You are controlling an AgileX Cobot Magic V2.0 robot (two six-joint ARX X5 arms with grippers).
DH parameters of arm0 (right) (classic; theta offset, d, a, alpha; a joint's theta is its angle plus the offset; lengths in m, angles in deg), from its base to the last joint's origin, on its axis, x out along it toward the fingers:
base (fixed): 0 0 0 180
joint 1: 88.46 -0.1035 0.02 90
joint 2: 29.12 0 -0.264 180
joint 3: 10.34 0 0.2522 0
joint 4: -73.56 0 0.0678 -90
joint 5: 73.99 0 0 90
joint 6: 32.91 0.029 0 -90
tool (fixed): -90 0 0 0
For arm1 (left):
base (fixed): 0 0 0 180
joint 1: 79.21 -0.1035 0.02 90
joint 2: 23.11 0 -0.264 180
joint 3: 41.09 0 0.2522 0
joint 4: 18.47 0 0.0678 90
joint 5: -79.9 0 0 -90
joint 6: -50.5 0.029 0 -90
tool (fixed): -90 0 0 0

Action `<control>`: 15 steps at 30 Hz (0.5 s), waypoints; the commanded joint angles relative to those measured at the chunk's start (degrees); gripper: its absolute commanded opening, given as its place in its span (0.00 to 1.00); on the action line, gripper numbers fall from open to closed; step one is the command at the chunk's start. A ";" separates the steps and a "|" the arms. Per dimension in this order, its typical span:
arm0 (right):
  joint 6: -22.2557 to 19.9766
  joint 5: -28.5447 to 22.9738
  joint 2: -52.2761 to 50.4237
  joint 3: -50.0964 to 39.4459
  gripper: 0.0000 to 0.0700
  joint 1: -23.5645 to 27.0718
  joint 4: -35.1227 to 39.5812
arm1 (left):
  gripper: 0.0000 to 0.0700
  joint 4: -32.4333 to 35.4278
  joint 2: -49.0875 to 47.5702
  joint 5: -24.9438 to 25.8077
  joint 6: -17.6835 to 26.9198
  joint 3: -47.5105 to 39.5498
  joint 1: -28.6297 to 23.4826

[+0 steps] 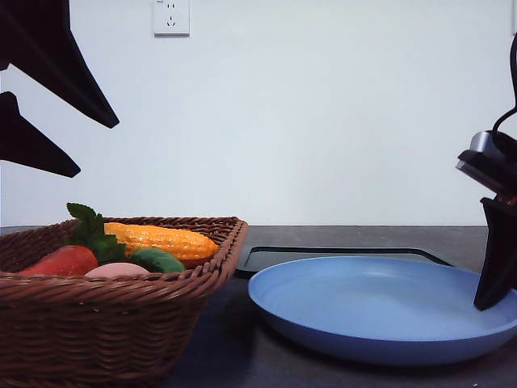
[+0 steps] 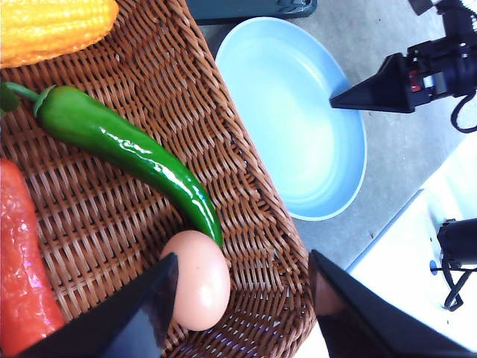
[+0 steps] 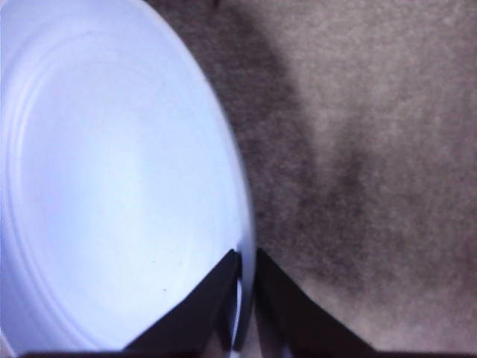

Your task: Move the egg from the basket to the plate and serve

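Observation:
The pinkish-brown egg [image 2: 197, 280] [image 1: 117, 269] lies in the brown wicker basket [image 2: 246, 194] [image 1: 121, 323], close to the corner nearest the plate and touching the tip of a green pepper. My left gripper [image 2: 242, 261] [image 1: 97, 147] hangs open high above the basket, one finger over the egg and the other beyond the basket's rim. The light blue plate [image 1: 363, 303] [image 2: 298, 112] [image 3: 112, 186] sits on the table right of the basket and holds nothing. My right gripper [image 3: 242, 298] [image 1: 487, 303] [image 2: 373, 86] is shut on the plate's right rim.
In the basket also lie a corn cob [image 1: 161, 240] [image 2: 52, 26], a green pepper [image 2: 127, 145] [image 1: 157, 260] and a red vegetable with green leaves [image 1: 65, 260] [image 2: 22, 276]. A flat black tray [image 1: 339, 255] sits behind the plate. Dark tabletop [image 3: 373, 149] extends right of the plate.

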 commanded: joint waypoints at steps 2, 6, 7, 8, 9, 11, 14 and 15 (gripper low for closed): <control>0.07 -0.35 -1.68 0.50 0.00 0.04 -1.19 | 0.54 0.37 0.44 0.19 -0.07 1.05 0.34; 0.04 -0.40 -6.49 0.50 0.00 0.04 -4.16 | 0.62 0.20 0.44 0.19 -0.63 1.07 1.39; 0.04 -0.45 -8.06 0.50 0.00 0.04 -5.11 | 0.62 -0.11 0.44 0.17 -1.23 1.07 2.04; 0.04 -0.64 -9.49 0.50 0.00 0.04 -5.91 | 0.62 -0.45 0.44 0.02 -1.33 1.08 2.75; 0.04 -0.89 -11.14 0.50 0.00 0.04 -6.76 | 0.62 -0.94 0.44 -0.56 -1.33 1.12 3.68; 0.09 -1.91 -14.04 0.53 0.00 0.12 -8.15 | 0.62 -1.59 0.69 -3.69 -1.34 1.27 6.10; 0.09 -4.65 -18.36 0.61 0.00 0.44 -10.25 | 0.62 -1.50 1.26 -9.48 -1.33 1.29 10.12; 0.11 -5.53 -19.66 0.61 0.00 0.65 -10.82 | 0.62 -1.44 1.59 -11.29 -1.33 1.29 11.31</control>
